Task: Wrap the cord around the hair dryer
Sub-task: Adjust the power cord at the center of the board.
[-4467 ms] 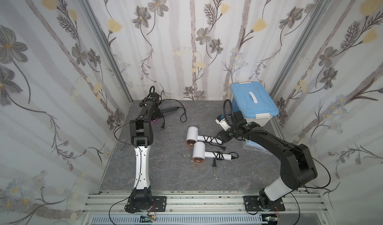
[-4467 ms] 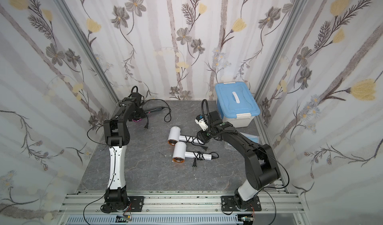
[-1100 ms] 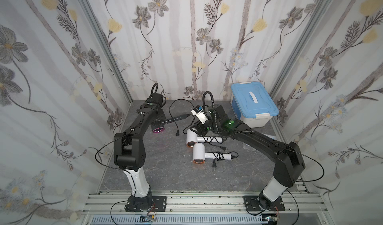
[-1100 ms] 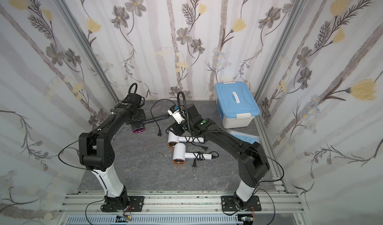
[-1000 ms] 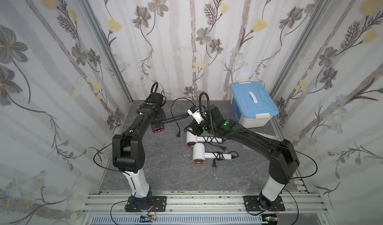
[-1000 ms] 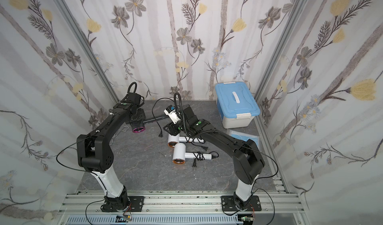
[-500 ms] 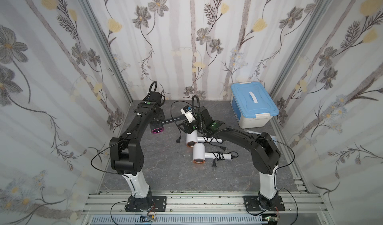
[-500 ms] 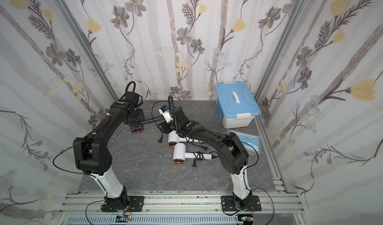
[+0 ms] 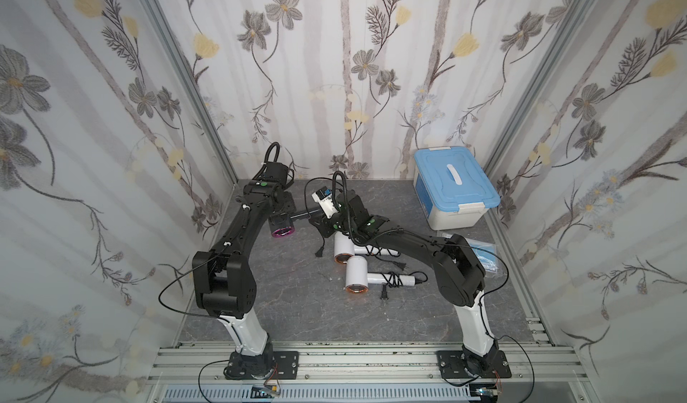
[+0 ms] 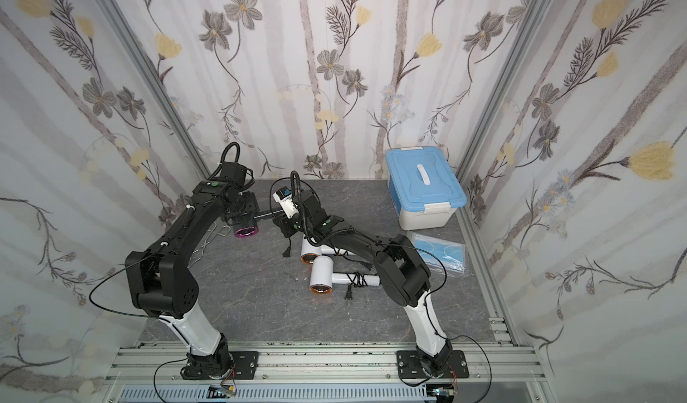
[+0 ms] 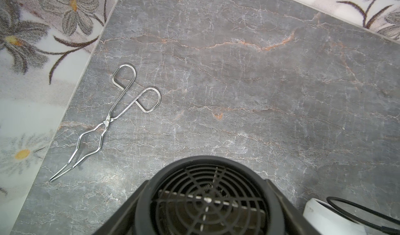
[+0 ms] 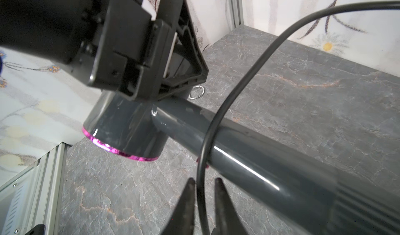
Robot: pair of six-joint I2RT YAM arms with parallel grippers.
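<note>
Grey marble tabletop (image 9: 290,308) between flowered walls, where both arms met at a dark grey hair dryer (image 9: 282,227).

Nearest the rail lay two white hair dryers (image 9: 357,276), cords wound on their handles. Just beyond them, the right gripper (image 12: 203,180) was closing on the black cord (image 12: 238,88), which looped over the grey handle. The left gripper (image 9: 279,211) was clamped on the barrel above its magenta rim. Wire tongs (image 11: 112,119) lay by the left wall, and a blue-lidded box (image 9: 453,185) stood in the far right corner.
</note>
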